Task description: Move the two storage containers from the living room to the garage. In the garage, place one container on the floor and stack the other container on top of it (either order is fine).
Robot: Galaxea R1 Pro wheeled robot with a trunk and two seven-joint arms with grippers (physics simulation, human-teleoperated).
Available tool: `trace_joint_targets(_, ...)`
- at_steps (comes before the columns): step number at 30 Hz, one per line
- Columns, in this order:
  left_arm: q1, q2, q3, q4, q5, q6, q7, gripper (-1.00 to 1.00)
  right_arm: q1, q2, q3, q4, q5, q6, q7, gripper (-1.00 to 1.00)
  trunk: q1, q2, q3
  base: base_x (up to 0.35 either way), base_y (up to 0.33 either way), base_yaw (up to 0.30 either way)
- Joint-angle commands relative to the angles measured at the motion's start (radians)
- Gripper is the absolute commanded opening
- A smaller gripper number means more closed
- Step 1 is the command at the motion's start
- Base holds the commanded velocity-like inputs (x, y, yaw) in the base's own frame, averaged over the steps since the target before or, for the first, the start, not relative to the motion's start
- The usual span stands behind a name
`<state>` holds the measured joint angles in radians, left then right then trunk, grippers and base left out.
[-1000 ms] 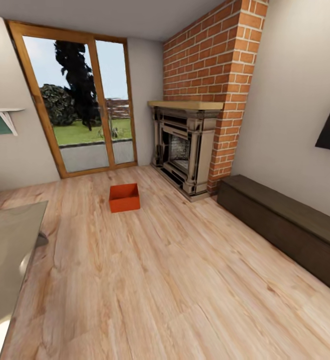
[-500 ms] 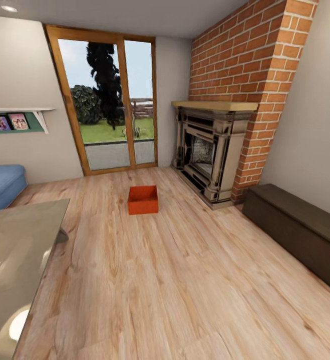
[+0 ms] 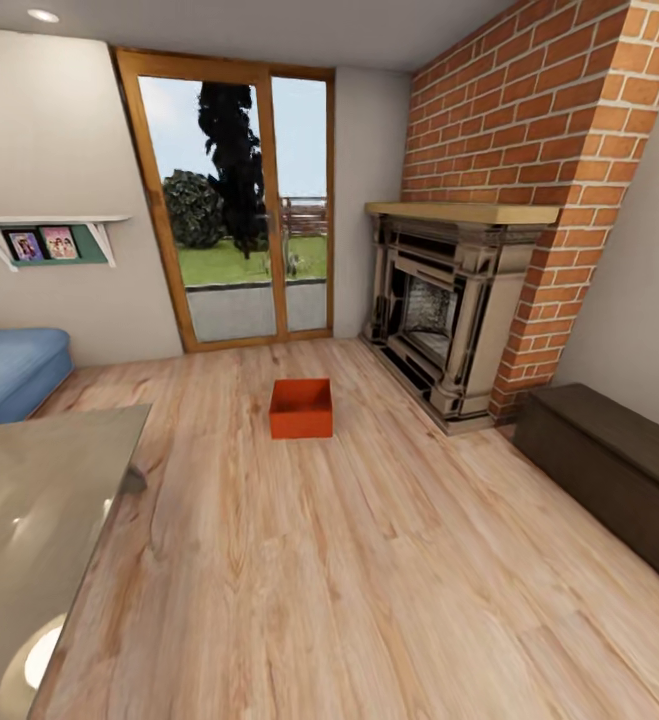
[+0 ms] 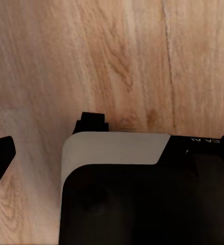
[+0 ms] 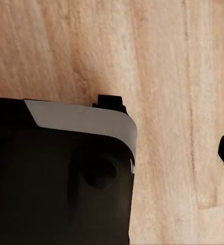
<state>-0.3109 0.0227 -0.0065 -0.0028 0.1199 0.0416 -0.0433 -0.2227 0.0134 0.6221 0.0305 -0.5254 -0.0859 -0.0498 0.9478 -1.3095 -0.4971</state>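
we square up on the bin (image 3: 301,408) on the wood floor (image 3: 369,560) before reaching; both grippers are open and empty

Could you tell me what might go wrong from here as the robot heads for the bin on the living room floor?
The glass coffee table sits close on the robot's left, so the base or left arm might clip its corner while driving toward the storage container. The container lies fairly near the fireplace, which may cramp an approach from that side. One container is in sight; finding the second could cost time.
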Motion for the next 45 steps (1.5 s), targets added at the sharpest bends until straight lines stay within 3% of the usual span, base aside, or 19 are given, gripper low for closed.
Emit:
trace_joint_targets(1, -0.001, 0.000, -0.001, 0.000, 0.010, 0.004, -0.004, 1.00, -0.001, 0.001, 0.008, 0.003, -0.009, -0.005, -0.001, 1.00, 0.001, 0.000, -0.001, 0.320, 0.000, 0.002)
trace_joint_targets(32, -0.001, 0.001, -0.001, 0.000, 0.010, 0.004, -0.004, 1.00, -0.001, 0.002, 0.008, 0.003, -0.008, -0.005, 0.000, 1.00, 0.001, 0.000, -0.001, 0.320, 0.000, 0.001)
trace_joint_targets(45, -0.001, 0.000, -0.001, -0.001, 0.010, 0.004, -0.004, 1.00, -0.001, 0.001, 0.008, 0.003, -0.008, -0.006, 0.001, 1.00, 0.001, 0.000, -0.001, 0.320, 0.000, 0.209)
